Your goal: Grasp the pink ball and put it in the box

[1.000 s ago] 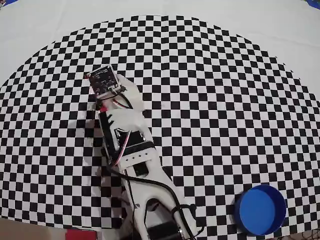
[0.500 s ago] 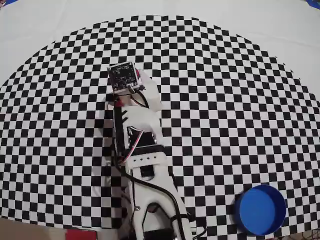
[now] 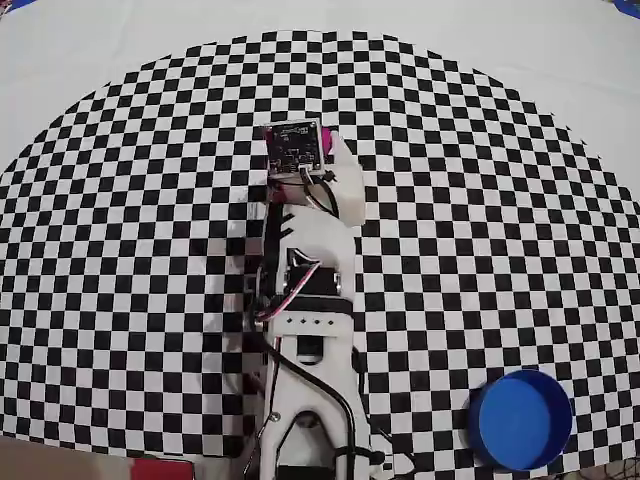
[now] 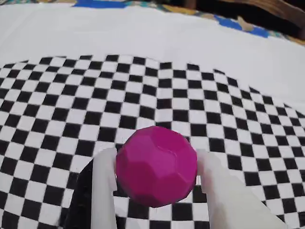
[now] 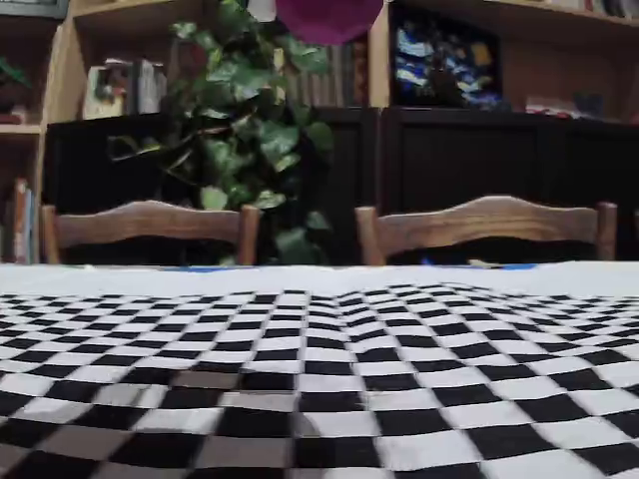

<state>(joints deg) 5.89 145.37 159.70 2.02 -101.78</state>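
The pink ball point(image 4: 156, 164) is a faceted magenta sphere held between my white fingers point(image 4: 104, 186), above the checkered cloth. My gripper point(image 4: 156, 158) is shut on it. In the overhead view the gripper point(image 3: 298, 142) sits under the wrist camera board, and only a sliver of the pink ball point(image 3: 326, 150) shows at the board's right edge. The fixed view shows the ball point(image 5: 329, 14) high up at the top edge, well clear of the cloth. The box point(image 3: 520, 420), a round blue tub, stands empty at the bottom right of the overhead view, far from the gripper.
The arm's white body point(image 3: 305, 330) stretches from the bottom edge up the middle of the black-and-white checkered cloth point(image 3: 450, 200). Plain white cloth point(image 3: 560, 50) lies beyond the pattern. Chairs point(image 5: 484, 225), a plant point(image 5: 245, 140) and shelves stand behind the table.
In the overhead view the arm has swung to the right and slightly farther up, carrying the pink ball with it. The blue box has not moved.
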